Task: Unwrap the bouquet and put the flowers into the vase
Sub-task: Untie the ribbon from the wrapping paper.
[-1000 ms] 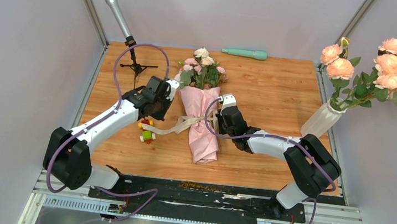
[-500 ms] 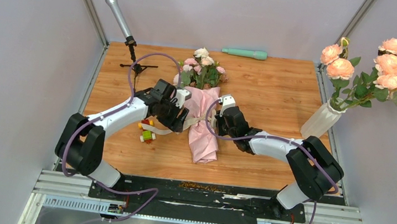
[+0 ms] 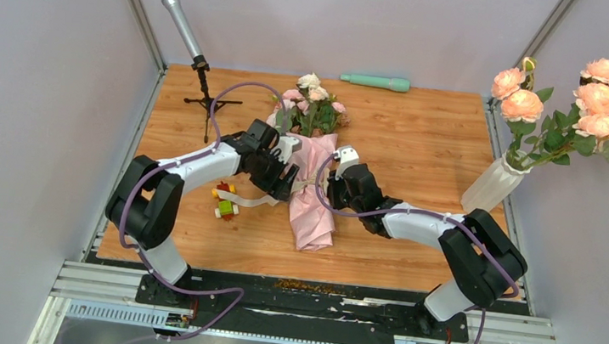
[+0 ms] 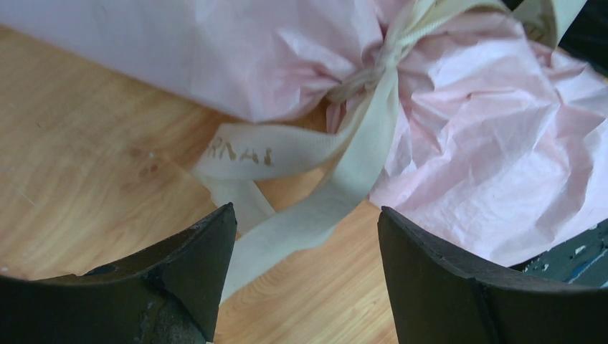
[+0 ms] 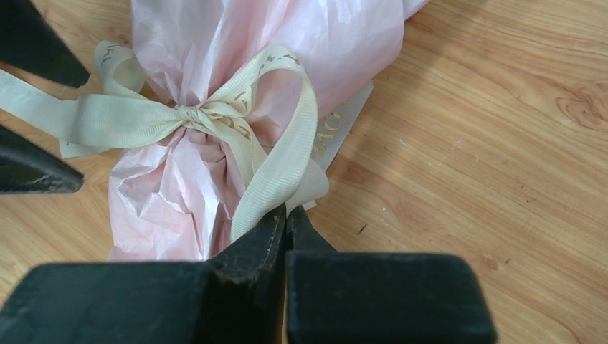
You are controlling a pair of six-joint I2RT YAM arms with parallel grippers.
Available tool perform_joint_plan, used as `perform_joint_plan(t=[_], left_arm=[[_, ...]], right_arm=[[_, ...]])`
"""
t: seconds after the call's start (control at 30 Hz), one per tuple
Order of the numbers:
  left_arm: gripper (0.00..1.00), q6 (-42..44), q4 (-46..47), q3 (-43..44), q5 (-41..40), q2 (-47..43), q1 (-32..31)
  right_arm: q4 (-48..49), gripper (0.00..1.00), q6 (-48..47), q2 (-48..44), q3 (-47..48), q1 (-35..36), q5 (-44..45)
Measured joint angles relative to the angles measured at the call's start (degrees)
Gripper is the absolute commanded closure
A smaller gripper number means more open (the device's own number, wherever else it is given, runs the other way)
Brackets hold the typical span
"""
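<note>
Your left pincer stands wide open. Its two dark fingers sit low over the table, one on each side of a loose tail of the cream ribbon, and they grip nothing. Your right pincer is closed tight. A loop of the same ribbon runs into its tips, so it appears to pinch that loop. The two pincers face each other across the bouquet, which lies flat in the middle of the wooden table, wrapped in crinkled pink paper with the bow knotted at its waist. The flowers point to the far edge. The vase, white and ribbed, stands at the right edge, well apart from the bouquet, with peach roses in it. A mint-green cylinder lies at the far edge, a microphone stands at the far left, and small toy blocks lie just left of the bouquet.
</note>
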Motion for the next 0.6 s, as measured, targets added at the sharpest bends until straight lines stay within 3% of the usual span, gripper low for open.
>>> perform_joint_plan(t=[0.13,0.37,0.6], left_arm=[[0.21,0.0,1.6,2.0,-0.4,1.2,0.0],[0.43,0.0,2.4,2.0,0.1,1.2,0.0],[0.58,0.0,2.6,2.0,1.6,1.2,0.0]], right_arm=[[0.0,1.0,0.0,0.0,0.0,-0.1,-0.8],[0.1,1.0,0.0,0.5,0.0,-0.2,-1.9],[0.2,1.0,0.0,0.9,0.0,-0.3,-2.1]])
